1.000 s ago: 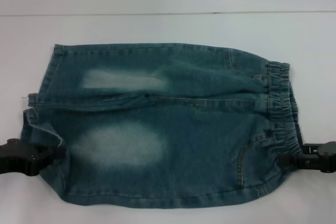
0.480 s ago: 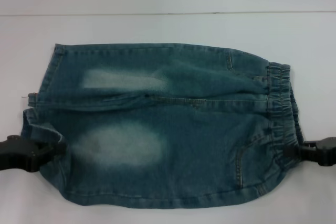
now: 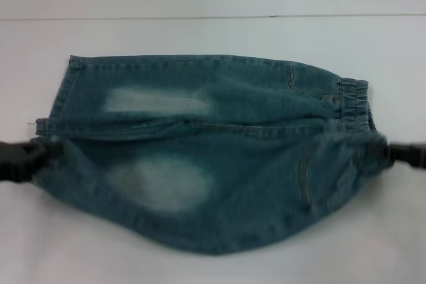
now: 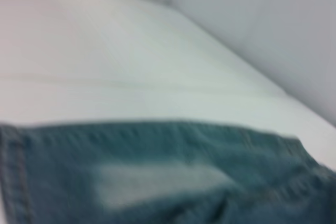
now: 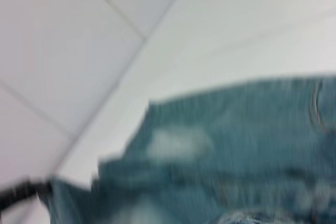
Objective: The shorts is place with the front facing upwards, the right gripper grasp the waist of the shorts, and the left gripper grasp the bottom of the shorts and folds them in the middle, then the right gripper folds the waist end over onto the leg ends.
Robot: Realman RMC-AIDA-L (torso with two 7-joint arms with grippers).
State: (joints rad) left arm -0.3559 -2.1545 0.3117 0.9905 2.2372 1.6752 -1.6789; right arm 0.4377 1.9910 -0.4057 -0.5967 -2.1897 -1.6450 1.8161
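- Shorts (image 3: 213, 151): 1 pair, blue-green denim with 2 pale faded patches, lay spread across the white bench (image 3: 200, 34), leg hems toward the robot's left, elastic waistband (image 3: 356, 108) toward its right.
- Far leg rested flat on the bench; the near leg was drawn taut between both end effectors, its lower edge sagging in a curve toward the camera in the head view.
- Left end effector (image 3: 36, 154): dark, blurred, at the hem of the near leg on the left side of the head view, clenched on the shorts there.
- Right end effector (image 3: 389, 154): dark, blurred, at the near end of the waistband on the right side, clenched on the shorts; the fabric bunched where it met the cloth.
- Left wrist view: blurred; showed a leg of the shorts (image 4: 157, 177) with 1 pale patch lying on the bench (image 4: 105, 56), and a stitched hem along 1 edge.
- Right wrist view: blurred; showed the denim (image 5: 236, 145) with 2 pale patches, the bench (image 5: 210, 40) beyond it, and a dark shape at the far corner of the cloth, apparently the left end effector (image 5: 21, 192).
- A stitched pocket seam (image 3: 305, 184) showed on the near leg close to the waistband.
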